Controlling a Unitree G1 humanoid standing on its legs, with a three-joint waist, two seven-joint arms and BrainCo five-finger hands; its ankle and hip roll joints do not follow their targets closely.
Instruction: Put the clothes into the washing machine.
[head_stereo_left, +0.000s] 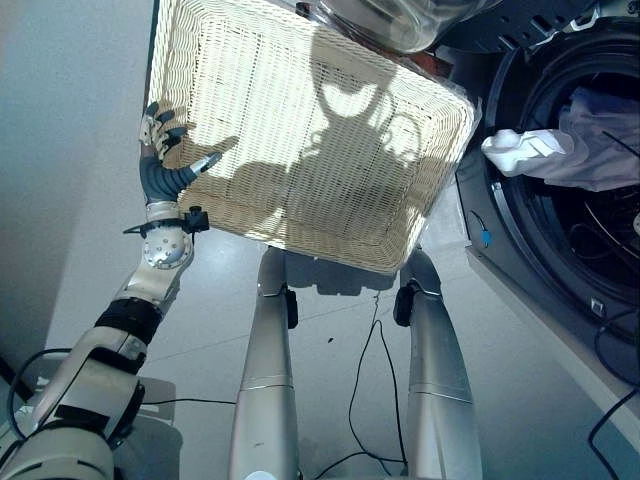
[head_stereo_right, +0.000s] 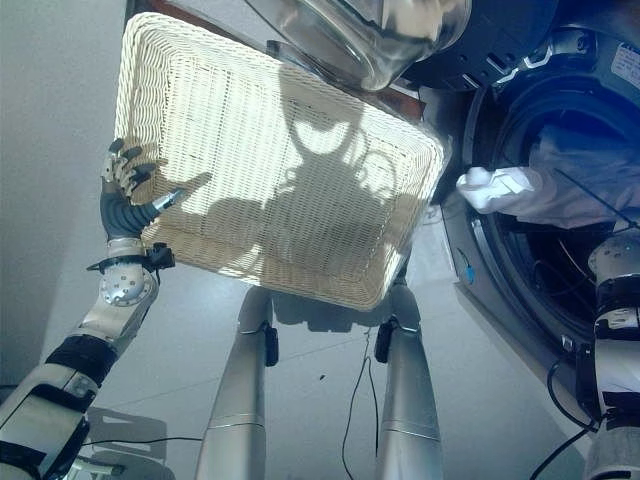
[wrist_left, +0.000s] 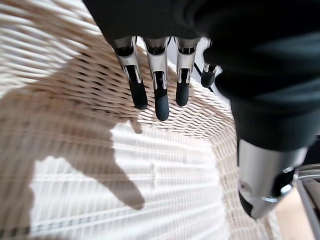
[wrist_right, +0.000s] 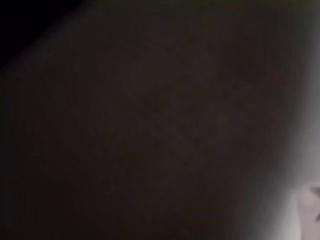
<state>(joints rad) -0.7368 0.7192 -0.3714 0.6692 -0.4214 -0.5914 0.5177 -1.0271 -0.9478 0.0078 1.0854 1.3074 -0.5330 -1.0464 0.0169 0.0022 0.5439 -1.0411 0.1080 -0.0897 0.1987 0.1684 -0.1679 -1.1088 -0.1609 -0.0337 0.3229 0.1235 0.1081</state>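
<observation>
A pale lilac garment (head_stereo_left: 605, 140) lies inside the drum of the front-loading washing machine (head_stereo_left: 530, 250) on the right. A white cloth (head_stereo_left: 520, 150) hangs over the drum's mouth. The cream wicker basket (head_stereo_left: 300, 130) stands on a wooden support in front, its woven bottom bare. My left hand (head_stereo_left: 160, 135) is at the basket's left rim, open, with its fingers (wrist_left: 160, 95) relaxed above the weave and its thumb over the edge. My right arm (head_stereo_right: 620, 310) reaches into the drum, and the hand is hidden in the dark there.
The machine's round glass door (head_stereo_right: 370, 40) stands swung open above the basket's far corner. Grey floor (head_stereo_left: 80, 200) stretches to the left of the basket and in front of the machine.
</observation>
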